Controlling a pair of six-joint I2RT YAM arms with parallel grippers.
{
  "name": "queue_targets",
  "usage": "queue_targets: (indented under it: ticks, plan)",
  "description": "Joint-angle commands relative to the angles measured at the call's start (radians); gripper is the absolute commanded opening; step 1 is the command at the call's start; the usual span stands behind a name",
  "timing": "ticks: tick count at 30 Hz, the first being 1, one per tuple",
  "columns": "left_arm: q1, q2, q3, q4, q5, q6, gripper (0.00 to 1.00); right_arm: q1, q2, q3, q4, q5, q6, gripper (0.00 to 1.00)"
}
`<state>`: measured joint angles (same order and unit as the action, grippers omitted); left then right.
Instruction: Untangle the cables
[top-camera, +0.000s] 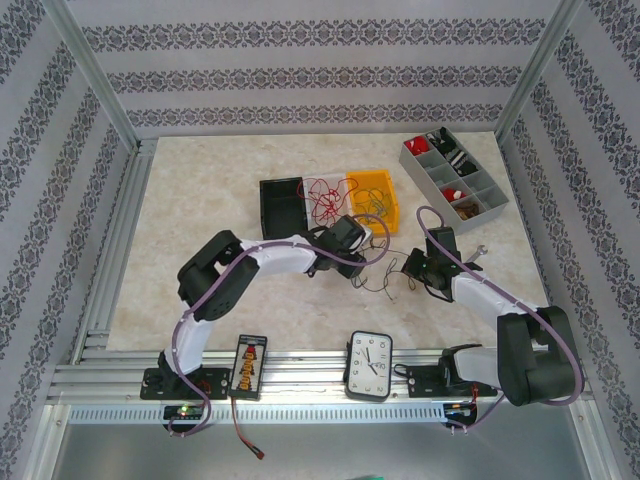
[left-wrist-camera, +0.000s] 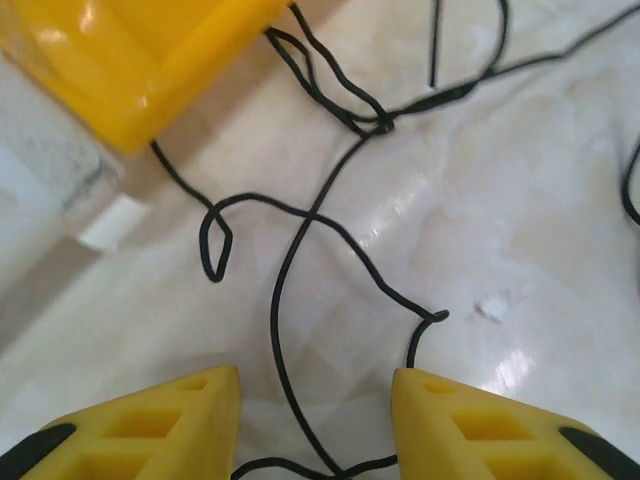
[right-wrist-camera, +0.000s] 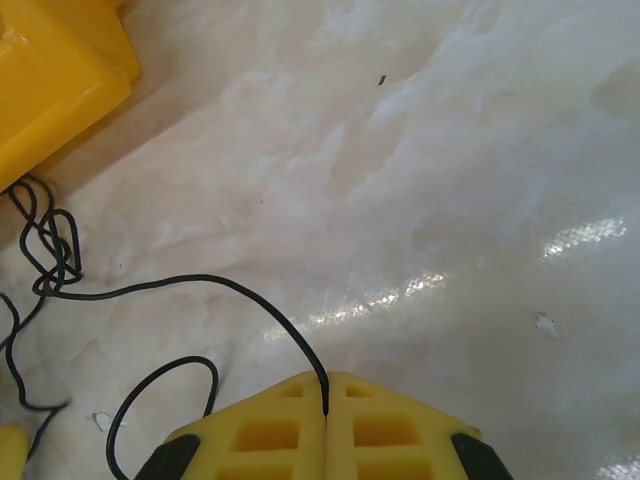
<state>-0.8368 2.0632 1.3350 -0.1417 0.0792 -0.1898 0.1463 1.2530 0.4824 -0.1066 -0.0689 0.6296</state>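
Observation:
Thin dark cables (top-camera: 377, 277) lie in a loose squiggle on the marble tabletop, in front of the yellow bin (top-camera: 375, 195). A red bunch of cables (top-camera: 322, 195) drapes between the black bin (top-camera: 282, 205) and the yellow one. My left gripper (left-wrist-camera: 315, 400) hovers low over the table, open, with two strands of dark cable (left-wrist-camera: 285, 290) crossing in the gap between its yellow fingers. From above, the left gripper (top-camera: 370, 240) sits just in front of the yellow bin (left-wrist-camera: 130, 60). My right gripper (right-wrist-camera: 326, 395) is shut on a dark cable (right-wrist-camera: 230, 290) that arcs away to the left towards a knot.
A grey compartment organiser (top-camera: 455, 175) with small parts stands at the back right. A white clock (top-camera: 369, 365) and a small black board (top-camera: 248, 365) lie on the near rail. Open tabletop stretches to the left and right of the cables.

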Motion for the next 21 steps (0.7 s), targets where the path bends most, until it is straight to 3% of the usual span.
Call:
queue_targets:
  ticks: [1,9,15,21]
  plan:
    - [-0.009,-0.063,-0.022,0.076,0.046,0.016,0.45,-0.001,-0.013,-0.009,0.013,-0.006,0.009,0.00]
    - [-0.008,-0.064,-0.010,0.072,0.059,0.059,0.47,0.002,-0.020,-0.007,0.009,-0.006,0.010,0.00]
    - [-0.008,-0.073,-0.013,0.010,0.116,0.082,0.56,0.002,-0.014,-0.008,0.008,-0.006,0.009,0.00]
    - [-0.008,-0.079,-0.044,0.010,0.092,0.123,0.55,0.003,0.000,-0.007,0.014,-0.011,0.012,0.00]
